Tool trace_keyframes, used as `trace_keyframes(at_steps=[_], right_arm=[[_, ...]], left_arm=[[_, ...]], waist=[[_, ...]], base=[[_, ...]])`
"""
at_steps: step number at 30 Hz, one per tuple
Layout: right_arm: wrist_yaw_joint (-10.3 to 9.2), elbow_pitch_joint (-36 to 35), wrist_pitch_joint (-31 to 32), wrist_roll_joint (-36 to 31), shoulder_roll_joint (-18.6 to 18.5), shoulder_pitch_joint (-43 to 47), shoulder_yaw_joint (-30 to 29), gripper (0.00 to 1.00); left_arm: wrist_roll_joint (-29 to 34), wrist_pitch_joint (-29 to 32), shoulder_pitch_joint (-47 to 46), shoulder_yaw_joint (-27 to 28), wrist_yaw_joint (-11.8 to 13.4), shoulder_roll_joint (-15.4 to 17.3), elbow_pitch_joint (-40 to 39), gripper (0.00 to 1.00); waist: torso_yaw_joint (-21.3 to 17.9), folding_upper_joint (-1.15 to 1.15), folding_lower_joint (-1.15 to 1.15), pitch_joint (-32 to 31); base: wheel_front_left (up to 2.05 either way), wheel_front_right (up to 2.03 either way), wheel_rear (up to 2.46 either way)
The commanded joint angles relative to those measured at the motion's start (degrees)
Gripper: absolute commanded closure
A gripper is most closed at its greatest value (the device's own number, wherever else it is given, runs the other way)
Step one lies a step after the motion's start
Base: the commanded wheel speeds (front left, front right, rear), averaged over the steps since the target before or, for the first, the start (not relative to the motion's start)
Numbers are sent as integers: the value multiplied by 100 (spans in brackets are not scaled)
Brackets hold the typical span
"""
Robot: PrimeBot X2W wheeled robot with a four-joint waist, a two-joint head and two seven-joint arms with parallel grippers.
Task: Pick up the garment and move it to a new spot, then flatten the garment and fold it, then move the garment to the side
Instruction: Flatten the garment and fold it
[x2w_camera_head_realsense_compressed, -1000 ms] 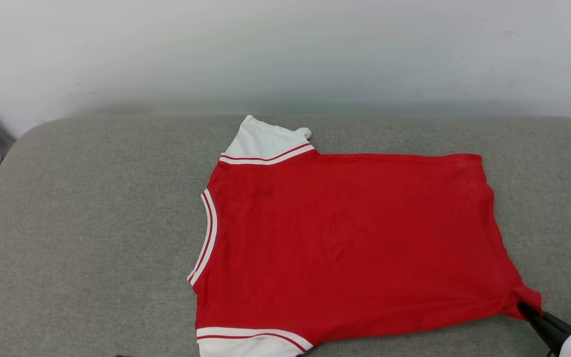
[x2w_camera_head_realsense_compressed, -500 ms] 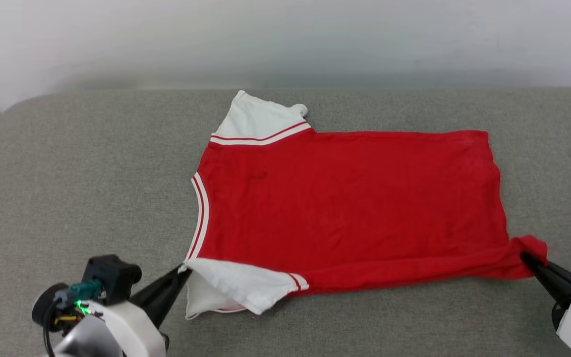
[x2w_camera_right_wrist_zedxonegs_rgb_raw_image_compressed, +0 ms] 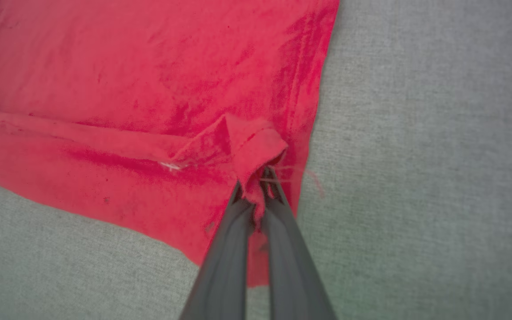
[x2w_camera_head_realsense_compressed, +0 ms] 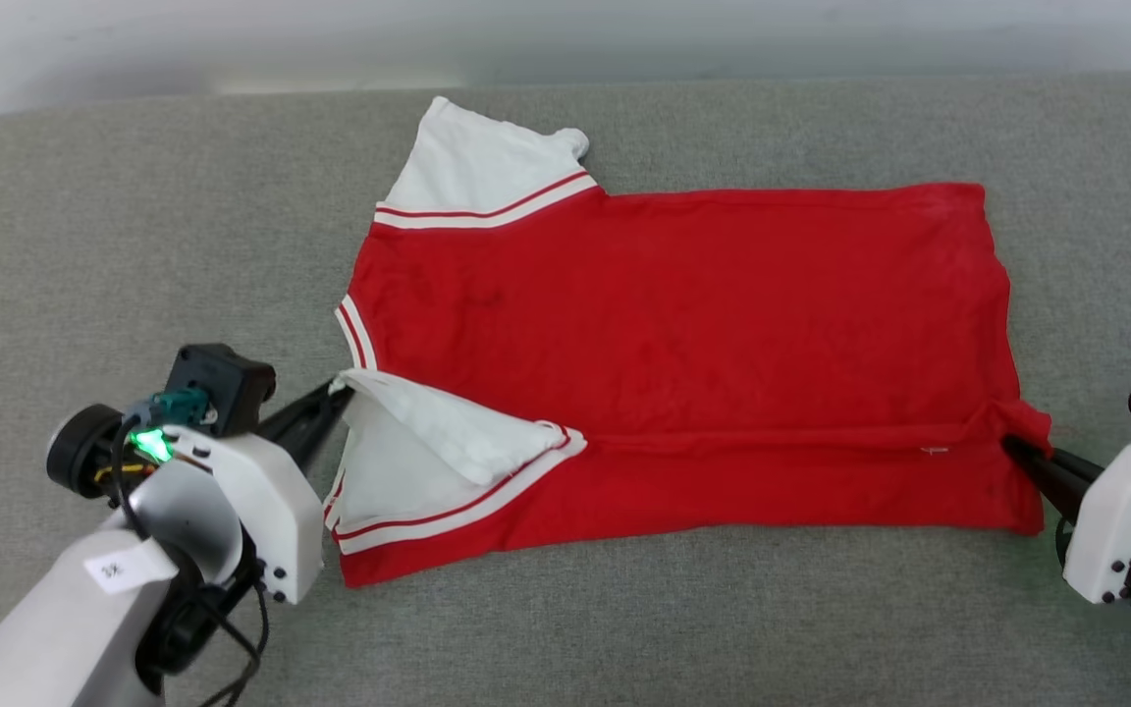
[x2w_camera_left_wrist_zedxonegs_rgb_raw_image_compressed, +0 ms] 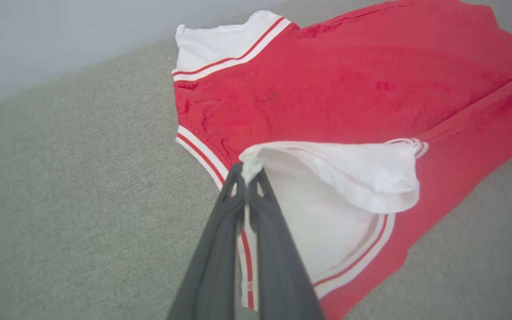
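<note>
Plain indoor room; grey upholstered surface (x2w_camera_head_realsense_compressed: 134, 245) against bare pale wall (x2w_camera_head_realsense_compressed: 84, 44).

The garment (x2w_camera_head_realsense_compressed: 683, 324) is coloured red, with white sleeves edged by red-and-white striped trim at the left. The worktop (x2w_camera_head_realsense_compressed: 134, 245) is covered in flecked grey fabric. The left pincer (x2w_camera_head_realsense_compressed: 335, 393) and right pincer (x2w_camera_head_realsense_compressed: 1009, 447) are coloured dark grey, with white housings (x2w_camera_head_realsense_compressed: 261, 511) behind.

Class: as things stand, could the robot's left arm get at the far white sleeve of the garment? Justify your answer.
Probably, but not freely: the left gripper is shut on the near sleeve of the garment, so it must let go first. Open grey cushion lies toward the far sleeve.
</note>
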Motion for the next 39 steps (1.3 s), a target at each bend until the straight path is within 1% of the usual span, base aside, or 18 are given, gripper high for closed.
trace_keyframes(at_steps=[1,9,12,13,14,16,21,24,27,30,32,33,34,39], right_arm=[[-4,48,47,-76,60,-138,7,100],[-4,383,278,-331,219,-491,118,100],[-4,518,333,-397,256,-542,155,100],[-4,554,344,-435,273,-561,169,76],[-4,583,325,-478,291,-584,188,0],[-4,633,281,-570,309,-597,230,0],[-4,661,11,-754,340,-628,208,0],[-4,624,-139,-933,284,-625,212,0],[-4,584,-190,-1100,244,-566,150,0],[-4,529,-73,-1242,322,-415,-28,0],[-4,468,85,-1334,406,-280,-236,0],[-4,409,200,-1410,451,-187,-334,0],[-4,326,306,-1476,500,-103,-439,0],[-4,-204,938,-1840,933,446,-1249,0]], left_arm=[[68,8,-169,-18,-37,-22,159,100],[200,-106,-656,-239,-246,-313,1131,100],[236,-157,-756,-309,-227,-470,1502,100],[251,-198,-794,-334,-237,-526,1596,54],[269,-242,-817,-362,-247,-576,1714,0],[289,-360,-848,-401,-240,-690,1916,0],[264,-754,-931,-312,-99,-967,2390,0],[228,-941,-940,-250,-26,-1063,2596,0],[136,-956,-838,-192,73,-1115,2707,0],[66,-898,-654,-99,281,-1073,2636,0],[-1,-683,-432,-94,419,-987,2540,0],[7,-563,-336,-101,527,-922,2435,0],[26,-464,-245,-84,659,-860,2314,0],[-188,-1,489,1,1114,-615,1410,0]], waist=[[-34,0,-1,84],[-62,0,-1,181],[-58,0,-1,170],[-57,0,-1,160],[-56,0,-1,142],[-51,0,-1,90],[-26,0,-1,-111],[-25,0,-1,-271],[-12,0,-1,-459],[-7,0,-1,-632],[-6,0,-1,-744],[-4,0,-1,-791],[0,0,-1,-831],[1,0,-1,-919]], base=[[0,0,0],[0,0,0],[0,0,0],[0,0,0],[0,0,0],[0,0,0],[0,0,0],[0,0,0],[0,0,0],[0,0,0],[0,0,0],[0,0,0],[0,0,0],[0,0,0]])
